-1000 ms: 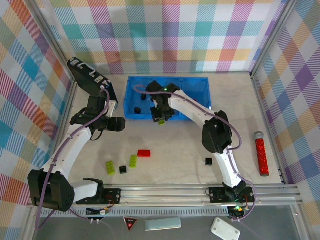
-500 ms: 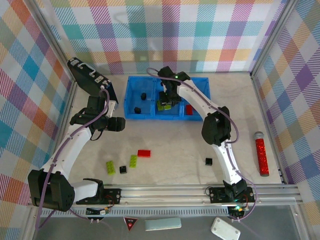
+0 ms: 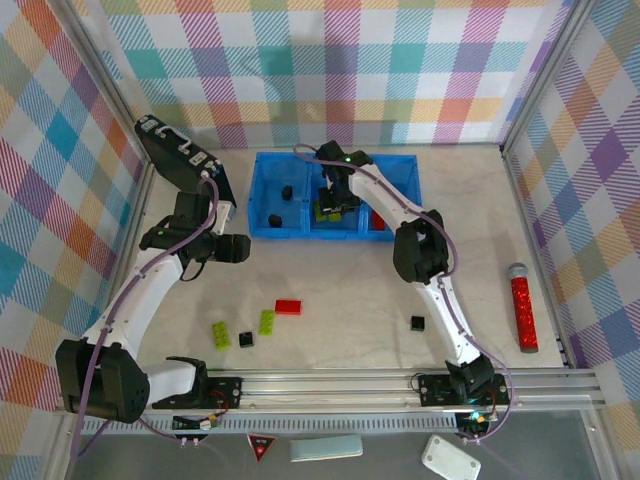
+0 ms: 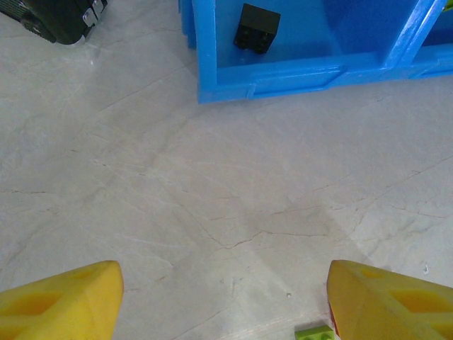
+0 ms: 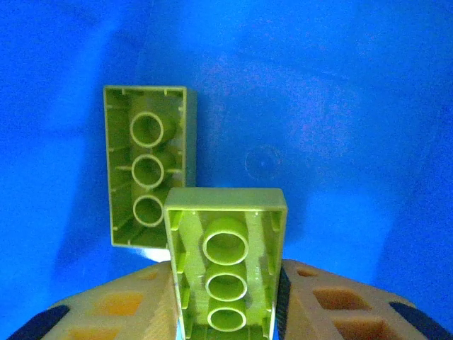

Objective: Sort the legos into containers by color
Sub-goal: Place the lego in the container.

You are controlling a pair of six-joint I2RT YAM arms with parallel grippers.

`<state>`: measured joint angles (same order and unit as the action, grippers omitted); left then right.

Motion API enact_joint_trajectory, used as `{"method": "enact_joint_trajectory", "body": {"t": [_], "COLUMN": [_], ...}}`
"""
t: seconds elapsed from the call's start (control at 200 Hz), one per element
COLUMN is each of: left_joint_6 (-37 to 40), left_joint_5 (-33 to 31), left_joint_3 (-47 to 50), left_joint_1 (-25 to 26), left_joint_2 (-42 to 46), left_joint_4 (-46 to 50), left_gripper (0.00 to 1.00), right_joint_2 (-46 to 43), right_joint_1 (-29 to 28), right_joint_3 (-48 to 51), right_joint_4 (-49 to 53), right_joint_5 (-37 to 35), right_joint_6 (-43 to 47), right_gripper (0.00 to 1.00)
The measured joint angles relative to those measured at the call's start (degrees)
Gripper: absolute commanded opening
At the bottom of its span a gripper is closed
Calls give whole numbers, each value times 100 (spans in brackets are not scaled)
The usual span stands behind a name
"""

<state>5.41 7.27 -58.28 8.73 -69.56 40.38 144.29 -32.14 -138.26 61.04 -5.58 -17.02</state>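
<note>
Here, the right gripper (image 5: 226, 304) has its jaws clamped on a lime-green brick (image 5: 226, 248), whose hollow underside faces the wrist camera, over the middle compartment of the blue tray (image 3: 300, 233). Just beyond the jaws, to their left, a second green brick (image 5: 147, 173) lies upside down on the tray floor. The left gripper (image 4: 225, 297) hangs with its jaws apart over the bare table (image 4: 212, 177). Ahead of those jaws, a black brick (image 4: 256, 27) sits in the tray's left compartment, and a black case (image 4: 60, 10) lies ahead to the left. A red brick (image 3: 288, 307) lies loose on the table.
</note>
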Motion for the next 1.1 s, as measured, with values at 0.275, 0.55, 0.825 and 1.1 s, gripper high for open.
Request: {"method": "enact_joint_trajectory", "body": {"t": [0.275,0.55,0.825,1.1], "left_joint_6": [0,2,-7,-201], "left_joint_5": [44,52,90,170], "left_joint_3": [0,0,0,0], "left_joint_1": [0,0,0,-4], "left_joint_2": [0,0,0,0], "left_joint_4": [0,0,-2,-44], "left_gripper": [76,76,76,76], "right_joint_2": [240,267,254,-85], "right_joint_1": [33,33,33,31], "right_joint_3": [-149,-170,-170,-170], "right_joint_4": [-212,-264,-243,35], "right_joint_5": [-118,-146,-122,-24], "right_joint_6": [-9,-31,-70,-74], "right_gripper": [42,46,45,45]}}
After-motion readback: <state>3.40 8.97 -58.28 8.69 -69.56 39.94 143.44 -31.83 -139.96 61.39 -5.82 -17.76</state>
